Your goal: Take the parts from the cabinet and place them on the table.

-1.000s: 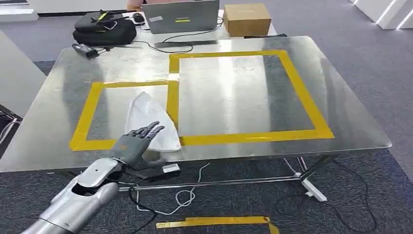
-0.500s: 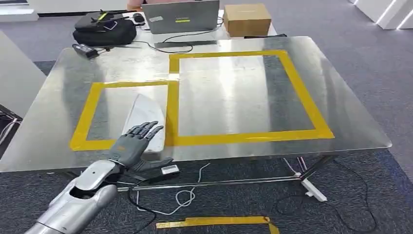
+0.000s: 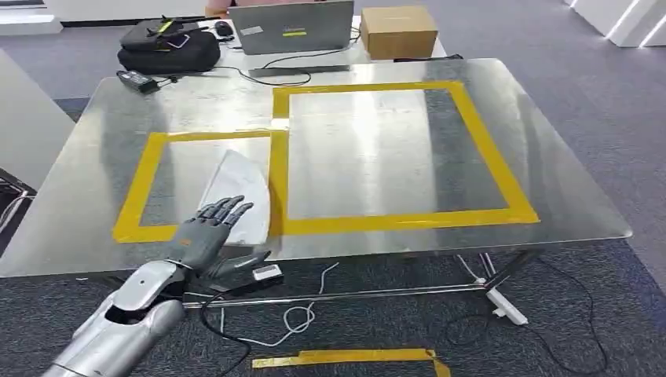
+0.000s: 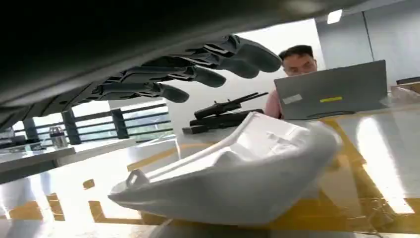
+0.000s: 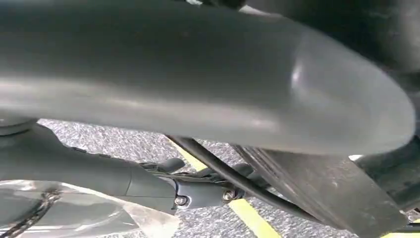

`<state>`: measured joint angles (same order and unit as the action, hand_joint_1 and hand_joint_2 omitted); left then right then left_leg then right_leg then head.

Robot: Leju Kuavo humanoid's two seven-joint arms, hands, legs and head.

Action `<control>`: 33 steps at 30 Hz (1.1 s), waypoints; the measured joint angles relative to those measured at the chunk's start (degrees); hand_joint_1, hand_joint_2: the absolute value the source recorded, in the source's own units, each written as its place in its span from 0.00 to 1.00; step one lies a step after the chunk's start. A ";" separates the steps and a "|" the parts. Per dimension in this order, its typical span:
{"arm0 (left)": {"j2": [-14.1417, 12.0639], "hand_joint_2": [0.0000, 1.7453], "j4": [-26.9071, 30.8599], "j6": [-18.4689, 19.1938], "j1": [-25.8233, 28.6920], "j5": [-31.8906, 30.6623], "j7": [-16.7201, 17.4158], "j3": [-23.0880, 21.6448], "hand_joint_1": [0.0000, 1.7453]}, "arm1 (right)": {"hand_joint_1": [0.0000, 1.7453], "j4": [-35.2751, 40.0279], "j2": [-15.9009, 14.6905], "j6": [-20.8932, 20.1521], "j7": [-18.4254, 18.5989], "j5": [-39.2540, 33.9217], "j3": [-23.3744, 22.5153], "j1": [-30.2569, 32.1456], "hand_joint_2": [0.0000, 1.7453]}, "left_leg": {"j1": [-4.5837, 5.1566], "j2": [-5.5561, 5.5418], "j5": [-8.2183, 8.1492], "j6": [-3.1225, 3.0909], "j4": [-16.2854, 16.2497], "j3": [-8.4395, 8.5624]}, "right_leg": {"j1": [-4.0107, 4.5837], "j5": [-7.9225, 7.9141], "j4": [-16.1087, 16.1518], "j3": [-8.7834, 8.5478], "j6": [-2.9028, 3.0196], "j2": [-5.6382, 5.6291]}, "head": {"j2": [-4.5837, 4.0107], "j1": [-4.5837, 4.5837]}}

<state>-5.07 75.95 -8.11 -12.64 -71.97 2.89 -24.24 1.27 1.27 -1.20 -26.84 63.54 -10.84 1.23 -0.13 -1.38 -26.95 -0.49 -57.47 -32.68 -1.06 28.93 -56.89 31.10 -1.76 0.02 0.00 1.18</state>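
Observation:
A white, curved plastic part (image 3: pixel 239 177) lies on the steel table (image 3: pixel 361 157), inside the smaller yellow-taped square (image 3: pixel 137 188) and against its right-hand tape. My left hand (image 3: pixel 208 236) hovers over the table's front edge just short of the part, fingers spread and holding nothing. In the left wrist view the part (image 4: pixel 233 173) rests on the metal with the dark fingers (image 4: pixel 198 74) stretched out above it, apart from it. My right hand (image 5: pixel 198 64) is a blurred grey mass close to its wrist camera; its fingers cannot be made out.
A larger yellow-taped square (image 3: pixel 479 149) takes up the table's right half. Behind the table stand a laptop (image 3: pixel 290 27), a cardboard box (image 3: pixel 397 31) and a black bag (image 3: pixel 169 45). A person (image 4: pixel 297 59) sits behind the laptop. Cables (image 3: pixel 290 314) trail on the carpet under the table.
The white part has settled leftward off the middle tape into the small square. My left hand has stayed near the table's front edge, close to the part.

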 joint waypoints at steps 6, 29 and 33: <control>-0.22 0.00 0.79 -0.35 1.05 0.66 0.02 1.20 0.00 | 0.00 -0.20 -0.46 0.59 -0.26 0.81 -0.07 -0.08 0.00 | -0.32 0.25 1.37 -1.29 2.18 1.18 | 0.01 0.79 0.07 -0.07 -1.03 0.02 | 0.00 -0.20; -0.24 0.00 0.79 -0.46 3.53 0.66 -0.05 2.80 0.00 | 0.00 -0.76 -1.62 0.83 -0.72 1.95 -0.94 -0.14 0.00 | -0.69 0.68 -9.37 1.47 -16.85 -5.07 | 0.21 -1.84 -0.66 2.56 1.59 0.58 | 0.00 -0.53; -0.26 0.00 0.92 -0.46 3.37 0.63 -0.05 3.00 0.00 | 0.00 -0.79 -1.55 0.83 -0.70 2.14 -0.98 -0.21 0.00 | 0.42 1.13 -4.46 -1.14 0.62 6.13 | 0.75 -3.11 -0.69 3.61 1.37 0.78 | 0.00 -0.61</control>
<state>-5.33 76.87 -8.57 -9.26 -71.34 2.84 -21.24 0.48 -0.28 -0.37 -27.54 65.68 -11.82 1.02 0.29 -0.25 -31.41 -1.63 -56.85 -26.55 -0.30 25.82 -57.58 34.71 -0.39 0.80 0.00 0.57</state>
